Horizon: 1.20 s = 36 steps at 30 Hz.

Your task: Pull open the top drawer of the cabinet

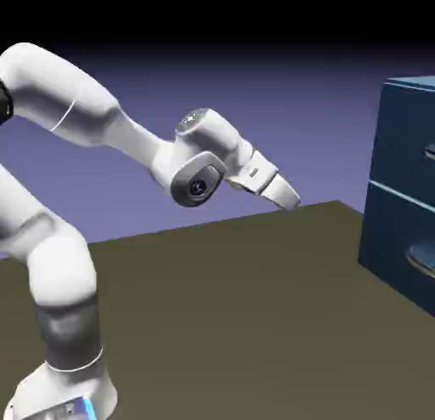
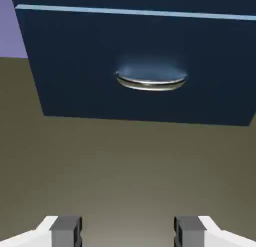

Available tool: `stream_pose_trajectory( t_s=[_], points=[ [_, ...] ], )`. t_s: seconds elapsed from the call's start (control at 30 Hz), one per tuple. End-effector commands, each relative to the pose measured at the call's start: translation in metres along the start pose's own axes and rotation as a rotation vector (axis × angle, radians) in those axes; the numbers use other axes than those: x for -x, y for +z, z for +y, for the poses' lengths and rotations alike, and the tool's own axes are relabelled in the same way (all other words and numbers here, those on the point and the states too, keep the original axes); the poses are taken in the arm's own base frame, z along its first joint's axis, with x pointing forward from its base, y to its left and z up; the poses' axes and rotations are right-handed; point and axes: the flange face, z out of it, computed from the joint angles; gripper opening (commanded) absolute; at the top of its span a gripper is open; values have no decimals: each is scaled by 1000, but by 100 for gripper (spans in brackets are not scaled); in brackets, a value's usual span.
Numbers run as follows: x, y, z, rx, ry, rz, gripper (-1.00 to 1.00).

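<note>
A plain blue-violet backdrop stands behind an olive-brown table (image 1: 255,308), on which the cabinet (image 1: 399,197) is placed at the right edge of the exterior view. The cabinet is only partly in frame there; two dark blue drawer fronts are shown, divided by a thin pale seam (image 1: 399,193). The top drawer (image 1: 408,133) lies above that seam and appears flush with the cabinet face, so no opening is judged to have been made, though its handle is cut off by the picture edge and this cannot be fully confirmed. The gripper (image 1: 289,197) is held in mid-air, well apart from the cabinet and tilted downward toward it. In the hand view, its fingers (image 2: 66,230) are seen spread wide with nothing between them, only bare table. The front filling that view, with the curved grey-blue handle (image 2: 151,81) below a pale seam, is judged to be the lower drawer, so the aim sits beneath the target. Everything remains to be done: raising the aim, approach, grasp of the top handle, and the pull.
</note>
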Motion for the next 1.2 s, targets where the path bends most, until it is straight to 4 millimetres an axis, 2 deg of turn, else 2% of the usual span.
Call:
stream_pose_trajectory(
  t_s=[0.0,0.27,0.53,0.9,1.17],
  points=[
    [0,5,-8,11,-96,0,0],
    [7,54,-65,68,-851,-34,0],
    [26,105,-110,58,-1570,-74,0],
    [47,165,-156,-17,-2472,-9,0],
    [42,195,-180,6,-3040,181,0]
  ],
)
